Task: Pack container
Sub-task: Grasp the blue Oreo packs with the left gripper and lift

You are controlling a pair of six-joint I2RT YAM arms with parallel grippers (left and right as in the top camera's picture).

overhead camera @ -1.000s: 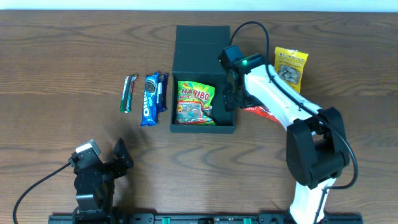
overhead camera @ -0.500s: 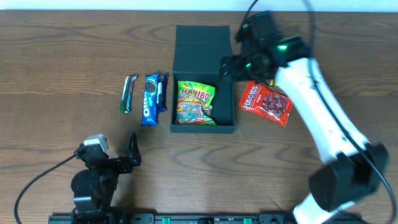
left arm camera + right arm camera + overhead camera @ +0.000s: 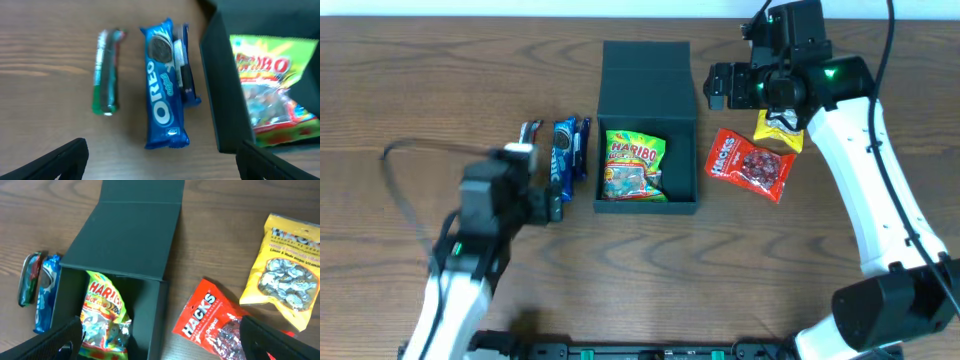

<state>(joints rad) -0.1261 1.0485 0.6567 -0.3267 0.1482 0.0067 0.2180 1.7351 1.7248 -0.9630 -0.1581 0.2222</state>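
The container [image 3: 648, 207] is a dark box in the middle of the table, its flap lid [image 3: 645, 70] open toward the back. A Haribo bag [image 3: 634, 165] lies inside it. My left gripper [image 3: 546, 205] is open and empty, just in front of the Oreo packet [image 3: 561, 158]. In the left wrist view the open jaws [image 3: 160, 167] frame the Oreo packet [image 3: 165, 95], with the container wall [image 3: 225, 100] to the right. My right gripper [image 3: 718, 88] is open and empty, above the table to the right of the lid. In the right wrist view its jaws [image 3: 165, 347] are well clear of the container wall [image 3: 160, 315].
A green bar [image 3: 527, 135] lies left of the Oreo packet and also shows in the left wrist view [image 3: 106, 75]. A red Hacks bag [image 3: 748, 165] lies right of the container. A yellow bag [image 3: 778, 128] is partly under my right arm and shows in the right wrist view [image 3: 287, 270].
My left arm has swung from the front edge up to the Oreo packet. My right arm has lifted away from the container toward the back right, uncovering the red bag.
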